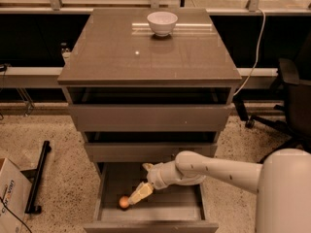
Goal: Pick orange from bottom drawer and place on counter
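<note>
The bottom drawer is pulled open at the foot of the cabinet. The small orange lies on its floor at the left, near the front. My white arm reaches in from the right. My gripper points down and left inside the drawer, its cream tip right beside the orange on the orange's right side, close to touching. The counter is the glossy grey-brown top of the cabinet, well above.
A white bowl stands at the back of the counter. The two upper drawers sit slightly ajar above the arm. A black bar and a cardboard box lie on the floor at left. An office chair stands at right.
</note>
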